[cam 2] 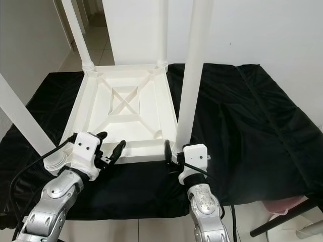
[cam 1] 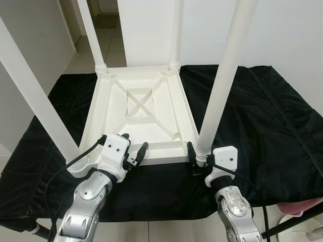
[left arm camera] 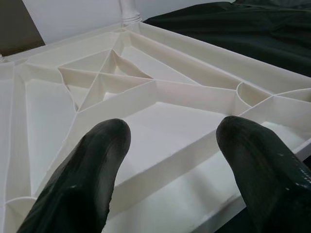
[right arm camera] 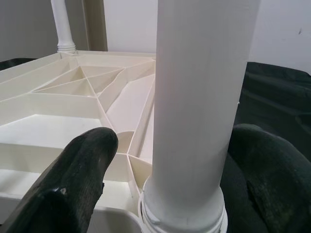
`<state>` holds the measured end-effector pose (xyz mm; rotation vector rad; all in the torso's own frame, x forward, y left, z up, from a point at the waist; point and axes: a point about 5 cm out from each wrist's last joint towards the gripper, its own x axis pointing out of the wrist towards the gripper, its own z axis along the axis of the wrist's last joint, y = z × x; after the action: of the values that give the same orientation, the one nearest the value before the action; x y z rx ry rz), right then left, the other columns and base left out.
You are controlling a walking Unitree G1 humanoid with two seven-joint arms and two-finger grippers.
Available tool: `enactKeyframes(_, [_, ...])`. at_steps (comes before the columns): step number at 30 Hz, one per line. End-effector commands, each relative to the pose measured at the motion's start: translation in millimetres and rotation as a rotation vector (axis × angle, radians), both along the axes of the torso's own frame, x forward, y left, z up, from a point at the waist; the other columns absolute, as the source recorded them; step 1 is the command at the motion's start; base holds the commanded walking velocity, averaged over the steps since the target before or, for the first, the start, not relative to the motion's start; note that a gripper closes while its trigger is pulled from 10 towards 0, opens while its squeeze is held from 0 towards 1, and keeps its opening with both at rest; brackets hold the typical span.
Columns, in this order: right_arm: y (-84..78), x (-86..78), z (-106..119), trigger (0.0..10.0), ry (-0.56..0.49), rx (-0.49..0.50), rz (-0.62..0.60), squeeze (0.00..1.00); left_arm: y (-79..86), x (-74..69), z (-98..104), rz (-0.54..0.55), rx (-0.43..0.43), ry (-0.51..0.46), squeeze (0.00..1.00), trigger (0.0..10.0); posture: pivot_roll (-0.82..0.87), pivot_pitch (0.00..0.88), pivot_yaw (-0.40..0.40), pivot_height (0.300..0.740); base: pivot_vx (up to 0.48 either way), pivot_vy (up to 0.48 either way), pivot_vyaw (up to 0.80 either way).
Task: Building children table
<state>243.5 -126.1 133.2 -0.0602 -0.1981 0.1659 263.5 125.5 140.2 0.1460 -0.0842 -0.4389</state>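
White moulded plastic everywhere: the upturned children's table top [cam 1: 139, 108], ribbed underside facing up, lies on a black cloth-covered bench [cam 1: 262, 116] with four white tubular plastic legs standing in its corner sockets. Down at five o'clock, the right gripper [cam 1: 198, 157] has its two black fingers spread to either side of the near right leg [cam 1: 222, 80], just above the collar; the right wrist view shows the leg between them, but whether the pads actually press it I can't tell. At seven o'clock the left gripper [cam 1: 135, 151] hovers over the near rim, fingers apart, nothing between them.

Now the danger, as I judge it. That leg is long, and the grip sits right at its base, so any sideways pull could lever it crooked in the socket or cross its thread. Twist hard and the light top may spin or skate on the slippery cloth, since the left gripper isn't bracing it. The near left leg [cam 1: 35, 101] leans close to the left arm, so a careless swing could knock it.
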Motion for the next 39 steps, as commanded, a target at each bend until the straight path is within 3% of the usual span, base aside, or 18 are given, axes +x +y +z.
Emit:
enactKeyframes(1, [1.5,-1.8,-5,10.0,0.012,0.002,0.007,0.00,12.0,4.0,1,0.196,0.002,-0.039,0.00,10.0,-0.04,0.003,0.058,0.740,0.000,0.000,0.00])
enactKeyframes(13, [-3.8,-18.1,-17,10.0,0.047,-0.036,0.043,0.00,13.1,-1.7,-8,0.198,-0.003,-0.025,0.00,10.0,-0.04,0.020,0.050,0.740,0.000,0.000,0.00])
enactKeyframes(23, [-4.9,-16.8,-15,10.0,0.041,-0.041,0.045,0.00,19.4,0.4,-5,0.225,-0.007,-0.038,0.00,10.0,-0.03,0.029,0.041,0.740,0.000,0.000,0.00])
enactKeyframes(39, [-4.4,-15.7,-15,10.0,0.037,-0.049,0.064,0.00,19.8,1.8,-6,0.242,-0.019,-0.035,0.00,10.0,-0.03,0.034,0.038,0.740,0.000,-0.259,0.00])
